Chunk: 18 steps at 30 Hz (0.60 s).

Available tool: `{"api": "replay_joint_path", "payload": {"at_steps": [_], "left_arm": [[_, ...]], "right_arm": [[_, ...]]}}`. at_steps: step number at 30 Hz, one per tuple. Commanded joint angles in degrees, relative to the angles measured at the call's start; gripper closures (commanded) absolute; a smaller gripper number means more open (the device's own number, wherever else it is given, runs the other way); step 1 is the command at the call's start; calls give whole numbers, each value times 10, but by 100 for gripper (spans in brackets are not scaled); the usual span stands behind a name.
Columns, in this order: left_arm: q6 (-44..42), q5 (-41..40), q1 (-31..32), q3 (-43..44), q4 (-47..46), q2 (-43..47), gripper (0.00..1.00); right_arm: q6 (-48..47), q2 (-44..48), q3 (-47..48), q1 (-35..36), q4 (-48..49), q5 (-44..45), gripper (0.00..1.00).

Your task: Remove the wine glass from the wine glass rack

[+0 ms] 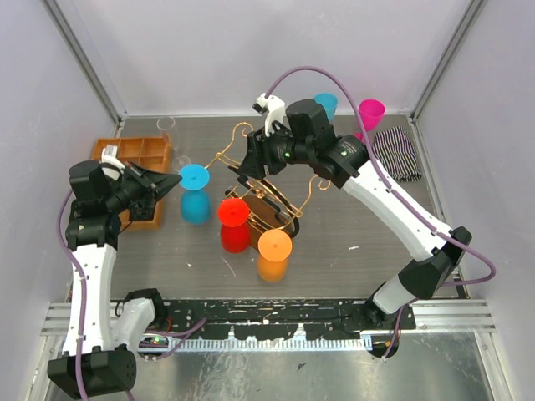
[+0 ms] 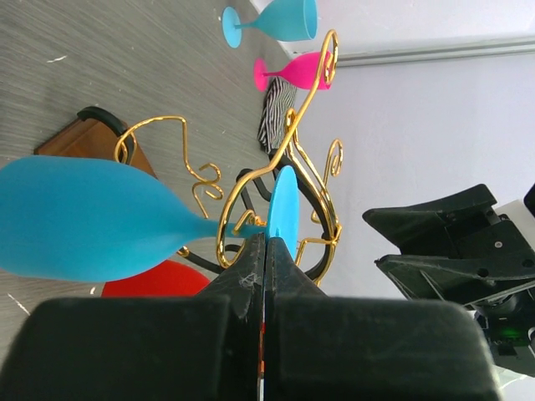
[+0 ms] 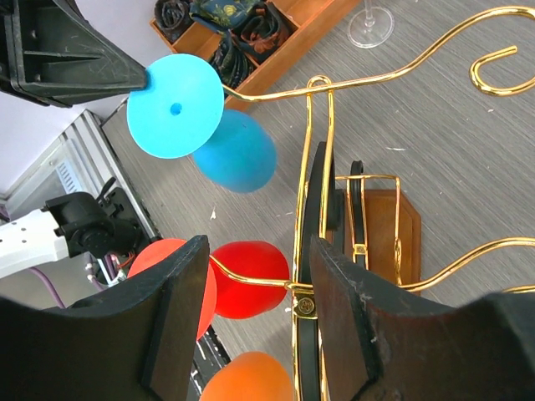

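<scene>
The wine glass rack (image 1: pixel 264 214) is a gold wire stand on a brown wooden base at mid-table. It also shows in the right wrist view (image 3: pixel 385 227). A blue wine glass (image 1: pixel 194 179) hangs upside down at the tip of the rack's left arm. My left gripper (image 1: pixel 173 182) is shut on the edge of its round foot (image 2: pixel 282 203). Its stem still lies in the gold end loop, and its bowl (image 2: pixel 84 219) hangs below. My right gripper (image 1: pixel 250 166) is open over the rack's upright (image 3: pixel 311 142), with one finger (image 3: pixel 351 322) beside the gold frame.
A red glass (image 1: pixel 233 212) and an orange glass (image 1: pixel 274 244) hang on the rack's near arms. An orange compartment tray (image 1: pixel 134 154) and a clear glass (image 1: pixel 165 125) stand at the back left. A teal glass (image 1: pixel 326 104), a pink glass (image 1: pixel 371 110) and a striped cloth (image 1: pixel 397 152) are at the back right.
</scene>
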State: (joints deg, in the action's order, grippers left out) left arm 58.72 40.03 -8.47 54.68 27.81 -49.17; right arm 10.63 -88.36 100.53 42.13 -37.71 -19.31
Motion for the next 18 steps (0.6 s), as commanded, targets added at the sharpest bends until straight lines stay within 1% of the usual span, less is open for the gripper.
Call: {"api": "replay_joint_path", "payload": {"at_steps": [1, 11, 15, 18], "left_arm": [[-25, -1, -1, 20, 30, 16, 100], [-89, -53, -5, 80, 100, 16, 100], [-87, -49, -19, 87, 90, 5, 100], [-48, -24, -25, 70, 41, -6, 100]], "right_arm": [[-9, 31, 1, -4, 13, 4, 43], [-15, 37, 1, -5, -4, 8, 43], [-16, 39, 1, -5, -7, 9, 43], [-16, 40, 0, -6, -7, 9, 43]]}}
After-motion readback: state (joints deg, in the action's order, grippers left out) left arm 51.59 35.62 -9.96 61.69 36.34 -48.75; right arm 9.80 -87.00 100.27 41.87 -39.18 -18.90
